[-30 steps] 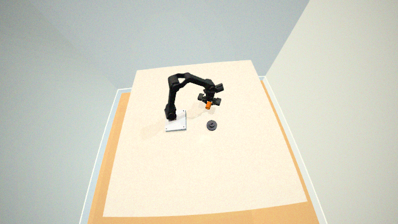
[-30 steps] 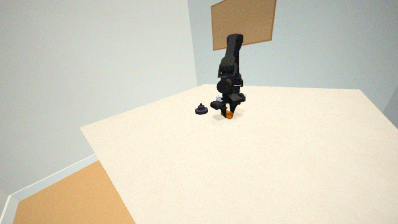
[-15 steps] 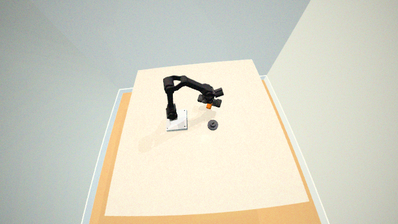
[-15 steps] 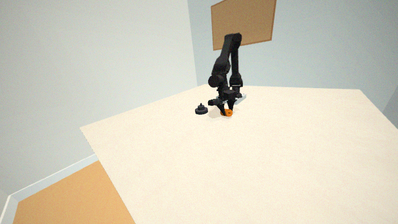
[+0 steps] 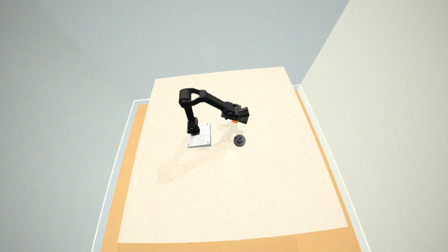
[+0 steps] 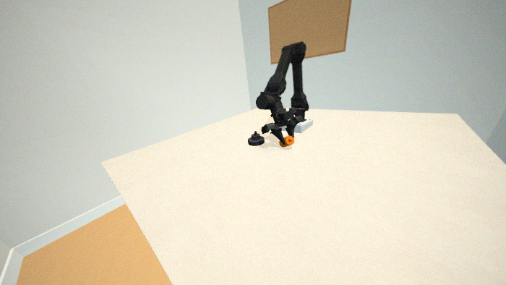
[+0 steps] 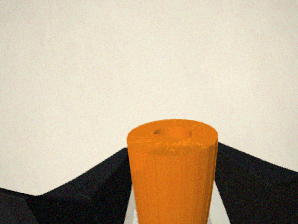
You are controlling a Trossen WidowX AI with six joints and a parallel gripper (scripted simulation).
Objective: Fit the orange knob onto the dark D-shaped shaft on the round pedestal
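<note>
The orange knob [image 5: 235,121] [image 6: 291,142] [image 7: 172,180] is between the fingers of my gripper [image 6: 288,139] [image 7: 172,153], which is shut on it. The knob lies over on its side, with its holed end facing the exterior camera. In the wrist view the hole shows at its far end, but its flat side cannot be made out. The height of the knob over the table is hard to tell. The dark round pedestal [image 5: 235,144] [image 6: 256,142] with its upright shaft [image 6: 255,134] stands beside the gripper, apart from the knob. The arm mostly covers the knob in the top view.
The arm's white base plate [image 5: 200,141] [image 6: 304,126] stands on the pale table [image 5: 224,198] [image 6: 307,202], left of the pedestal in the top view. The arm bends high over the table. A brown board [image 6: 311,29] hangs on the wall behind.
</note>
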